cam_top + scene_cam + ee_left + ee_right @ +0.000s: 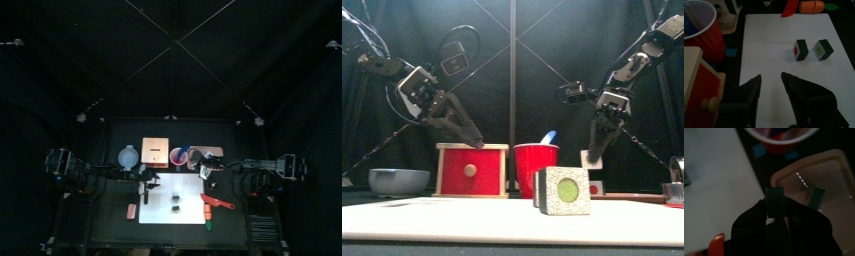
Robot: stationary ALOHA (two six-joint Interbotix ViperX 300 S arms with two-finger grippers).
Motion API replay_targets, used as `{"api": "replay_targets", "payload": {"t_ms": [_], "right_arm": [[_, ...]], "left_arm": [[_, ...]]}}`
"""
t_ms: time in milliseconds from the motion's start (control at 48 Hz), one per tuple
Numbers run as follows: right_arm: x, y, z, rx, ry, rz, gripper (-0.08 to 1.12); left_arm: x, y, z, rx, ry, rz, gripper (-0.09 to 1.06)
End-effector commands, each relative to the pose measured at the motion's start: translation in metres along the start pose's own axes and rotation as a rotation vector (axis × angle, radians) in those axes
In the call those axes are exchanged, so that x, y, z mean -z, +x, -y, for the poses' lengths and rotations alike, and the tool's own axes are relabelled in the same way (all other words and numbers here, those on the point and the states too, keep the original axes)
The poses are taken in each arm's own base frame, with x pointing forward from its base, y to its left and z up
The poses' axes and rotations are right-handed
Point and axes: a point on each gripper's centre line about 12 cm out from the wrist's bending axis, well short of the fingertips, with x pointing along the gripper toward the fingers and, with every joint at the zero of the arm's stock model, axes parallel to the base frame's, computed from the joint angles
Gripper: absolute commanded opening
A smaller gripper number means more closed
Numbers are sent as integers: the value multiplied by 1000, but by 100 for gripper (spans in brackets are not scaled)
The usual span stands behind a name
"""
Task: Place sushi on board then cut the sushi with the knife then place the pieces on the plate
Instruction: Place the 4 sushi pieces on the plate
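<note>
In the top view the white cutting board [181, 200] lies in the lower middle of the frame on the black tabletop [114, 225]. Two dark green sushi pieces stand on it side by side, just apart: the red-centred piece [800, 49] and the green-centred piece [823, 49]. In the front view the green-centred one stands upright at lower centre with its cut face toward the camera, and the other is partly hidden behind it. The left hand [771, 76] hangs over the board with its jaws apart, holding nothing. The right hand [775, 208] is clamped on a third sushi piece [774, 198], a thin slab seen edge-on with its long side running along the jaws, at the edge of the pink tray [827, 173]. A small dark shape beside it in the tray is too unclear to name. One red toy knife [217, 203] lies at the board's right side, its long axis slanting from upper left to lower right of the top view. In the front view one red cup [536, 170] stands at centre with one blue toy knife [548, 137] upright in it, one wooden box [473, 170] with a red drawer front sits left of it, and one blue-grey bowl [398, 180] sits at the lower left
</note>
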Motion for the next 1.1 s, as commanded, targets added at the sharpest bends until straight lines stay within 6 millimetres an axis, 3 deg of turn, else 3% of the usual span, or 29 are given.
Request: {"api": "replay_targets", "payload": {"t_ms": [21,125,271,438,583,792,979,1104], "right_arm": [[-7,-18,30,64,72,61,61],[-3,-19,53,116,121,56,61],[11,-6,69,152,157,-5,61],[25,17,73,151,170,-93,62],[34,33,73,146,175,-153,71],[27,28,73,147,166,-132,83],[6,3,46,102,91,-66,83],[-9,-8,7,24,-12,-6,83]], "left_arm": [[-12,-2,-3,-7,-1,37,77],[-12,-2,-4,-11,-3,37,77],[-12,-1,-6,-15,-5,37,77],[-12,-1,-8,-20,-8,38,77],[-12,-2,-9,-22,-7,38,77],[-13,-1,-9,-22,-7,40,77],[-14,-2,-9,-22,-6,43,77],[-16,-3,-9,-22,-8,50,77]]}}
